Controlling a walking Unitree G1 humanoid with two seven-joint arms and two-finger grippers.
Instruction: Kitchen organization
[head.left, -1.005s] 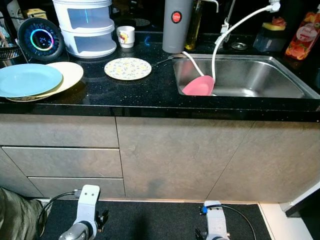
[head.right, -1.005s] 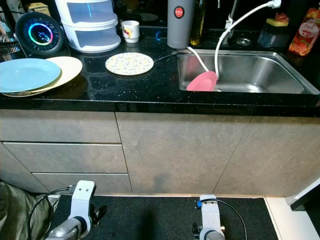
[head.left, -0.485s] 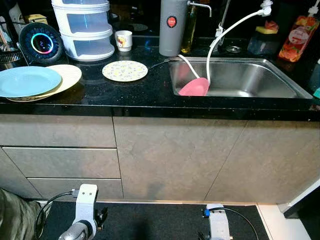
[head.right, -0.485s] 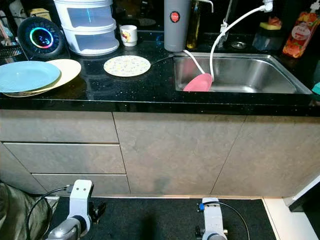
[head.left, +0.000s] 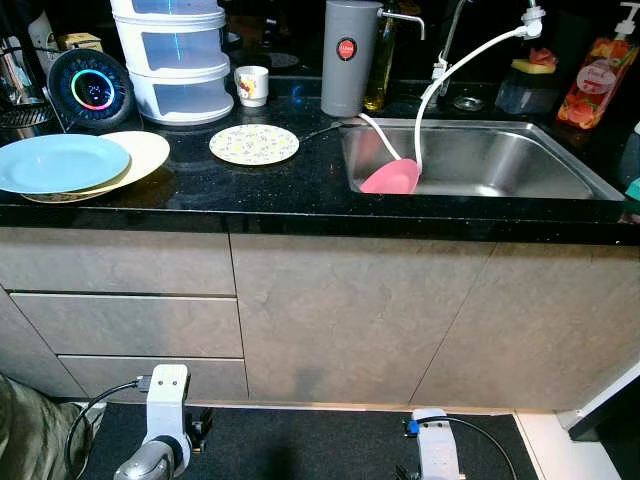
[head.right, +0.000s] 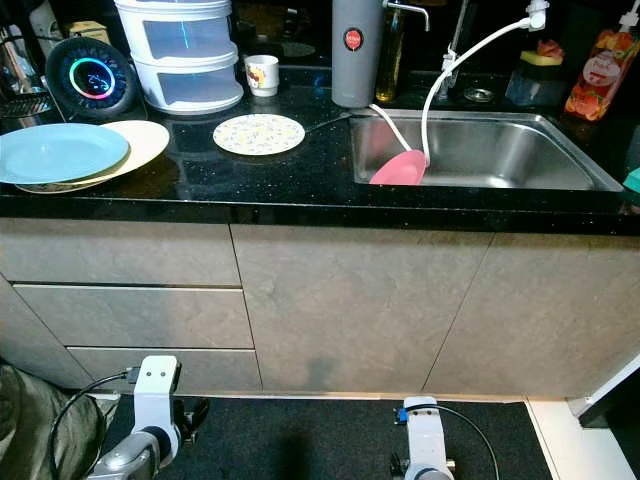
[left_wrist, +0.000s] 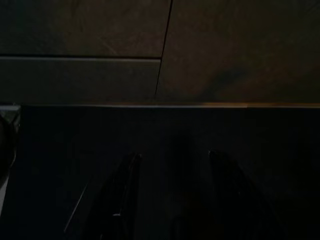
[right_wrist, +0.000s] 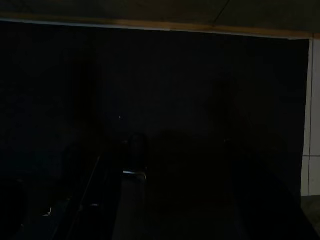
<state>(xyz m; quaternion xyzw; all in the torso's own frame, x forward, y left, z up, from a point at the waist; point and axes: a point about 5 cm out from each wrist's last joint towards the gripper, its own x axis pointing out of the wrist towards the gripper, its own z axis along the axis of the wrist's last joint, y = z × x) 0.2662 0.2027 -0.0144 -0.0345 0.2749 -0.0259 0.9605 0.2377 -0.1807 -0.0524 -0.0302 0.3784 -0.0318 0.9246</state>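
On the black counter (head.left: 300, 190) a blue plate (head.left: 55, 162) lies on a cream plate (head.left: 150, 150) at the left. A small floral plate (head.left: 254, 144) lies near the middle, with a white mug (head.left: 251, 85) behind it. A pink dish (head.left: 390, 177) leans inside the steel sink (head.left: 500, 165). Both arms hang low before the cabinets: the left arm (head.left: 165, 395) and the right arm (head.left: 433, 455). In the dark left wrist view my left gripper (left_wrist: 174, 154) is open over the dark floor mat, holding nothing. The right wrist view is very dark.
A stack of white containers (head.left: 170, 60), a round glowing display (head.left: 92, 88), a grey flask (head.left: 345, 55), a white tap hose (head.left: 470, 50) and a red bottle (head.left: 590, 70) line the back. Drawers (head.left: 120, 320) and cabinet doors (head.left: 350, 320) face me. A dark mat (head.left: 300, 440) covers the floor.
The head view has shifted slightly as the camera moved. Nothing on the counter has moved, and both arms hang as before.
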